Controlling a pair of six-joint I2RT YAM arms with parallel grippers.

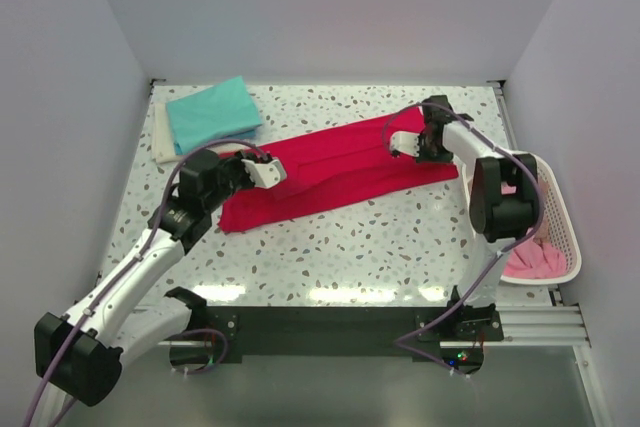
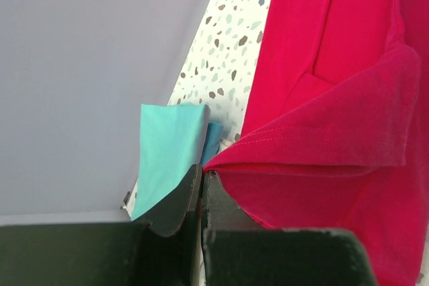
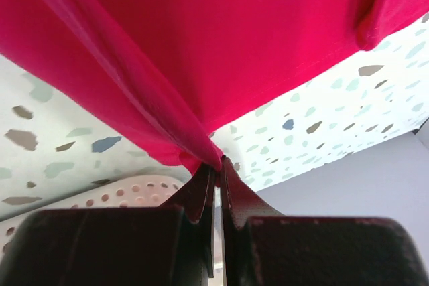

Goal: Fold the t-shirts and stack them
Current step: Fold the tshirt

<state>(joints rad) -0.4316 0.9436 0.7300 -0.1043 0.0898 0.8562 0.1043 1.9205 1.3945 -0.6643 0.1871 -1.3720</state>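
Within left gripper [image 2: 202, 171] and right gripper [image 3: 218, 167], both clamped tight, one red t-shirt [image 1: 330, 172]

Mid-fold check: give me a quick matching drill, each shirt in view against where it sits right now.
Things:
1 red t-shirt
2 teal t-shirt
3 pink t-shirt
4 cream t-shirt

Places:
A in the white basket at the right edge
B on top of the far-left pile
C stretched across the middle of the table
D under the teal one

Pairs: 1-C, 2-B, 3-A, 4-D
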